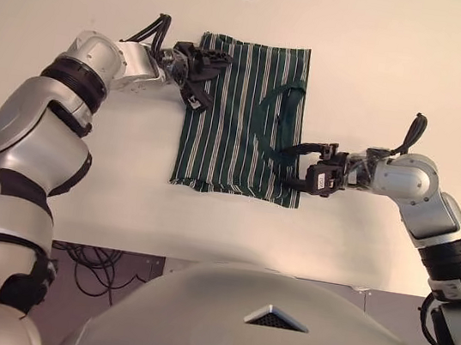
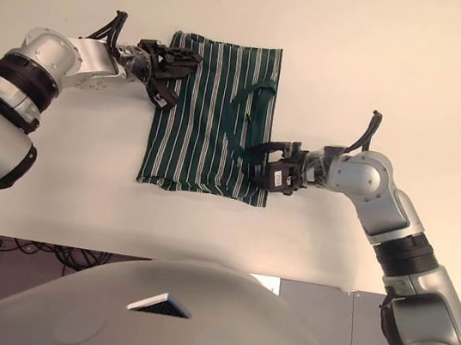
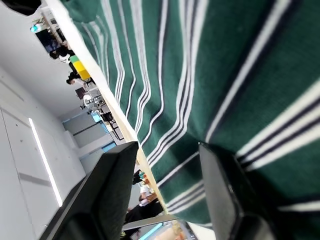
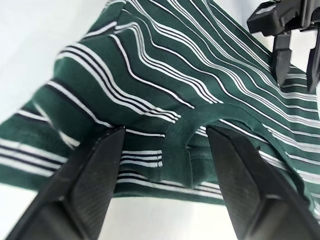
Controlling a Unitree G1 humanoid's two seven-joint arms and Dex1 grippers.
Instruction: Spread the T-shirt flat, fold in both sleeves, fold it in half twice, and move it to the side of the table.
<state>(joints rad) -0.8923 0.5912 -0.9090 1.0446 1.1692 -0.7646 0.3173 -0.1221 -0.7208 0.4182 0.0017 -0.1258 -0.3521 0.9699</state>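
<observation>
Since the T-shirt (image 1: 242, 122) lies as a striped rectangle at the upper centre of the frame, sleeves seemingly tucked in, the halving folds look to be the step in hand. Next, each claw must pinch its edge and carry it across. The right gripper (image 1: 294, 165), spread wide, straddles the collar (image 4: 182, 131) at the shirt's right edge, unclenched. The left gripper (image 1: 208, 78), likewise spread, sits over the upper-left corner, grasping nothing.

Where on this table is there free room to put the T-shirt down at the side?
Widest bare table: on the right, between the right hand and the far edge. A smaller patch lies left of the T-shirt, nearer than the left hand. Crowded: the shirt's far left corner and its right edge, where the hands sit.
</observation>
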